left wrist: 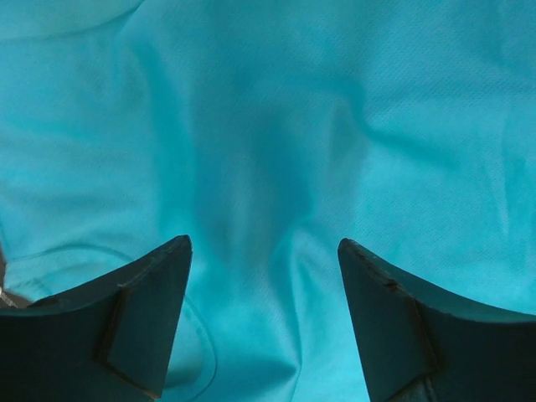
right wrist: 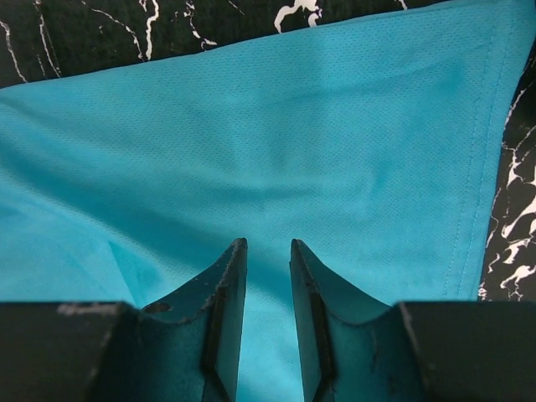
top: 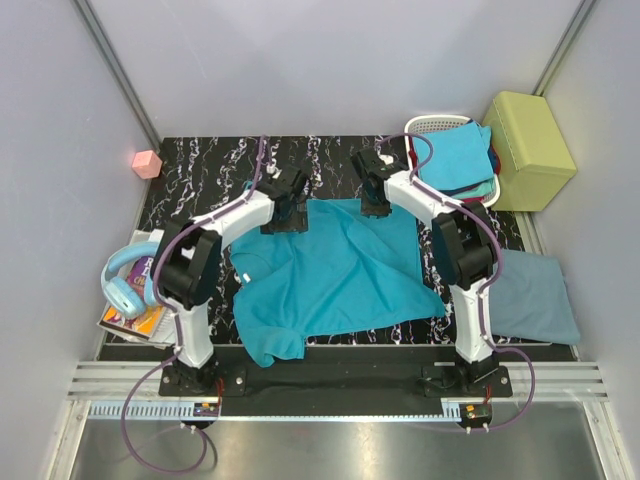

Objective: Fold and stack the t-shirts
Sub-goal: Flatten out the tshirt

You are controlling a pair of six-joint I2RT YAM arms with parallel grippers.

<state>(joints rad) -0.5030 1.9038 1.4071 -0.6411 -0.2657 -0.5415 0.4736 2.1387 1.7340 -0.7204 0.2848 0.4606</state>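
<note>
One t-shirt (top: 330, 275) on table (top: 200, 165), basket (top: 435, 119) at far right.

Far side edge of teal t-shirt (top: 330, 275) under left arm (top: 240, 215) and right arm (top: 460, 250); grey-blue cushion partly behind the latter

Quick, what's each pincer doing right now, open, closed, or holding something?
Left pincer: open above the teal shirt, holding nothing.
Right pincer: nearly closed over that shirt; grip cannot be told.

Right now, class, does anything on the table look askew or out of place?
Yes: the large teal t-shirt lies crumpled and skewed, not flat, and its near corner spills past the front edge of the table.
</note>
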